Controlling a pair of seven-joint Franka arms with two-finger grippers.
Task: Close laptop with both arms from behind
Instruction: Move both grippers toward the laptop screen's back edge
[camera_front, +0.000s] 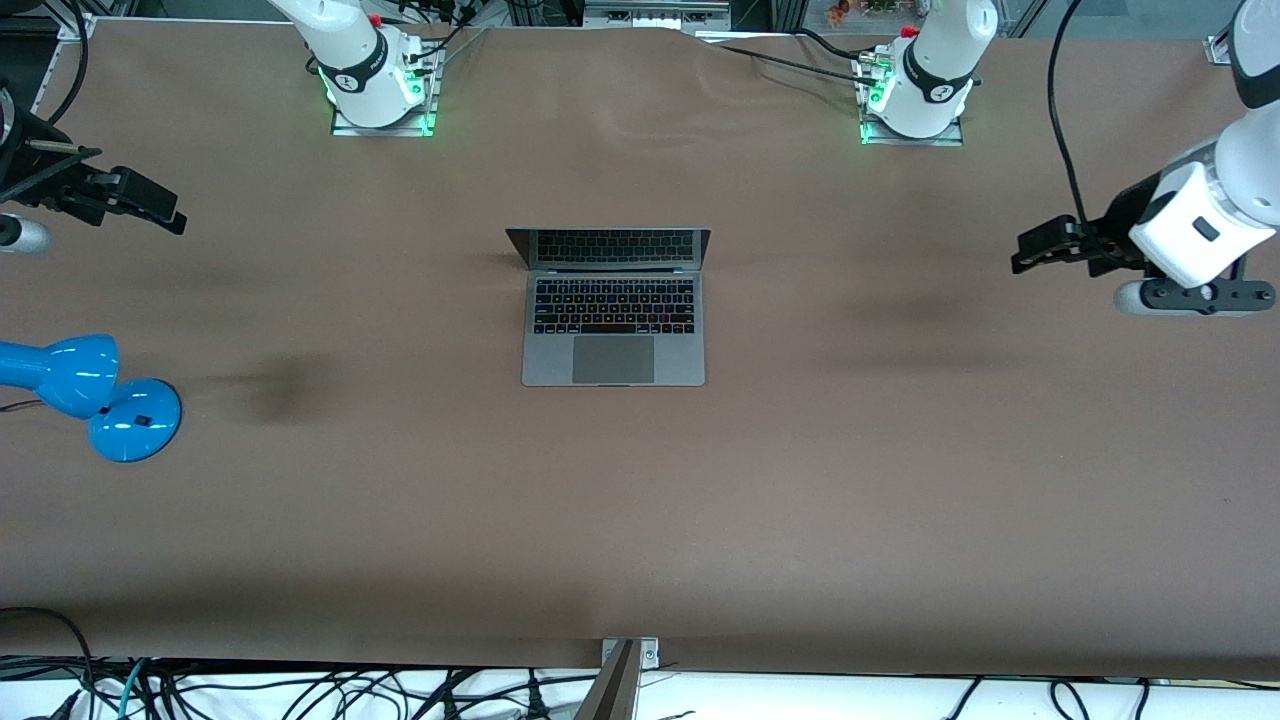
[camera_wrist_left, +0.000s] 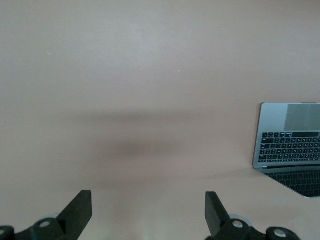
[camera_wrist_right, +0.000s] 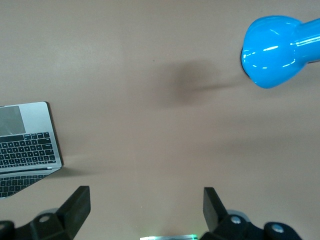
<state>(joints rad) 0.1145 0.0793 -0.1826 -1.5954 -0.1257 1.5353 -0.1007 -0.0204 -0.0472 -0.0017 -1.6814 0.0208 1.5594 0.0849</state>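
Laptop in slim space-grey metal (camera_front: 613, 320) sits open at the middle of my brown table (camera_front: 640, 520), black keyboard and large trackpad showing, screen tilted up toward my bases. Blue desk lamp (camera_front: 90, 395) stands near the right arm's end. My left gripper (camera_front: 1040, 248) and right gripper (camera_front: 150, 205) hang over the table's two ends, both spread wide and holding nothing.

The laptop (camera_front: 613, 308) sits open mid-table, its keyboard and trackpad facing up. The left gripper (camera_front: 1040, 250) hangs over bare table well off toward the left arm's end from it. The right gripper (camera_front: 150, 208) hangs toward the opposite end, near the blue desk lamp (camera_front: 95, 395).
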